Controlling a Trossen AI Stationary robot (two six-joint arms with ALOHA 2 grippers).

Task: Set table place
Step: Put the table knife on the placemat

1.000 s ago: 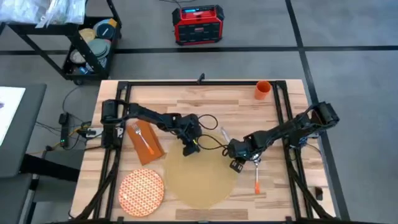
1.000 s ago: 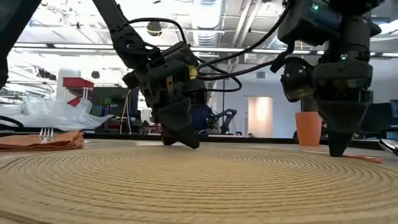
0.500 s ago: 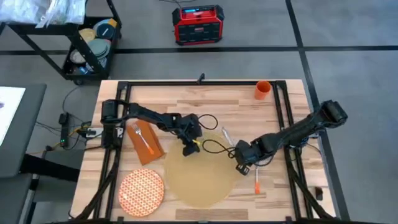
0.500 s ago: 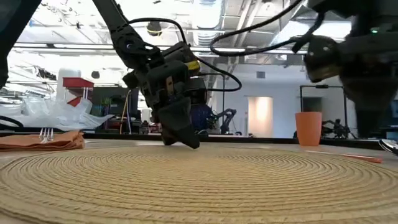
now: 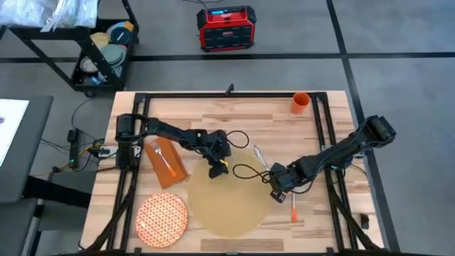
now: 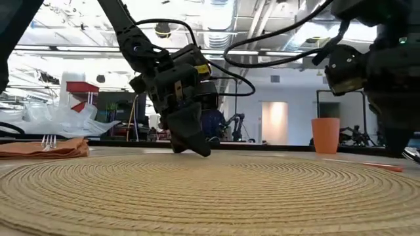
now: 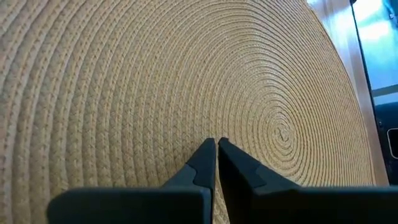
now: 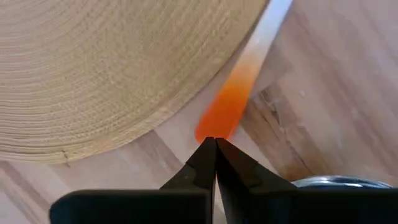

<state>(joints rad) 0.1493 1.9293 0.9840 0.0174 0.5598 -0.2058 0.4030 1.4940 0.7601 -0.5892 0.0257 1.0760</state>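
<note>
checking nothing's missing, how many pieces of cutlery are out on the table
3 that I can see: a fork on the napkin at left, a steel piece just right of the placemat, and an orange-handled piece nearer the front. The arms may hide more.

Red power unit [image 5: 226, 28] on floor, black cart [image 5: 99, 53] holding dishes

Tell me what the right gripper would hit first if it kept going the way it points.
Probably the orange handle lying beside the placemat: the right gripper, fingers shut, points right at its near end. How much gap remains is unclear.
</note>
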